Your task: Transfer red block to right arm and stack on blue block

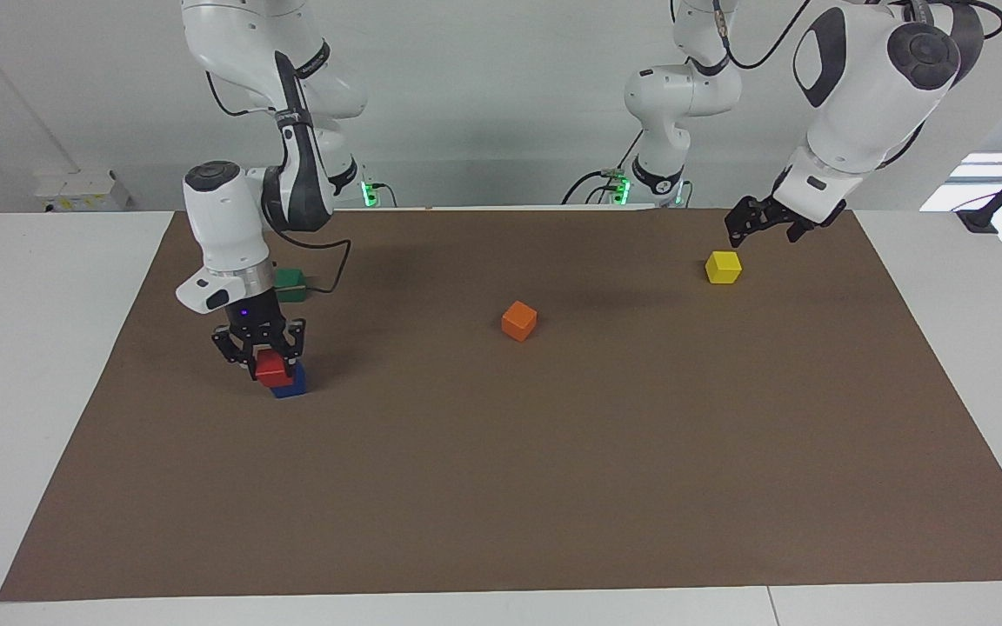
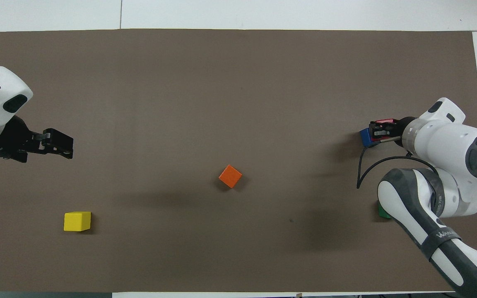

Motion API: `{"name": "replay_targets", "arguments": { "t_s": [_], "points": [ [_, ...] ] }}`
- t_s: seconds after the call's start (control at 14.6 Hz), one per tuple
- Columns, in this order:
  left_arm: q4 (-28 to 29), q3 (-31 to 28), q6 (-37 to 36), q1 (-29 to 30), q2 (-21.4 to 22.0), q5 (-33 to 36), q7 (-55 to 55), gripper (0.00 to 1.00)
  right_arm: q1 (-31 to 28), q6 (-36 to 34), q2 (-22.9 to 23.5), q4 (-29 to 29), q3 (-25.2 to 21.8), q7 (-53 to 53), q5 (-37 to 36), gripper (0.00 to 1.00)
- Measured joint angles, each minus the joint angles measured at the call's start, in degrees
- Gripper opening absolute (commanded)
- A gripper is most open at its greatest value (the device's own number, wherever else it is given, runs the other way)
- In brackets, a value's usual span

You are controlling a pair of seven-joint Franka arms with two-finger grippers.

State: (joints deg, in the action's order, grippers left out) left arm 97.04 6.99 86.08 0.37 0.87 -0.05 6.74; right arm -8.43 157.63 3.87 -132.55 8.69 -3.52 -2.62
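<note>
Inventory, starting at my right arm's end of the surface (image 1: 553, 487); green block (image 1: 290, 283), near my right arm's base, untouched; my right gripper (image 1: 259, 348), jaws clamped on the red block (image 1: 273, 369), pointing down at a tilt; the red block sits directly over the blue block (image 1: 290, 383), apparently resting on it or a hair above, slightly offset toward the robots; the coming move turns on that vertical line, so I judge release and a straight lift are what remain; orange block (image 1: 519, 320), mid-surface, clear of everything; yellow block (image 1: 723, 267), toward my left arm's end; my left gripper (image 1: 758, 224), jaws apart, holding nothing, hovering over the mat beside the yellow block, waiting.
</note>
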Motion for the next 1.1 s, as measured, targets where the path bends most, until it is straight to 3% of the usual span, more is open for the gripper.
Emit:
{"name": "replay_targets", "arguments": {
  "t_s": [1.1],
  "points": [
    [0.14, -0.06, 2.99, 0.04, 0.0, 0.0, 0.16, 1.0, 0.46, -0.04, 0.05, -0.02, 0.01, 0.0, 0.0, 0.0]
  ]
}}
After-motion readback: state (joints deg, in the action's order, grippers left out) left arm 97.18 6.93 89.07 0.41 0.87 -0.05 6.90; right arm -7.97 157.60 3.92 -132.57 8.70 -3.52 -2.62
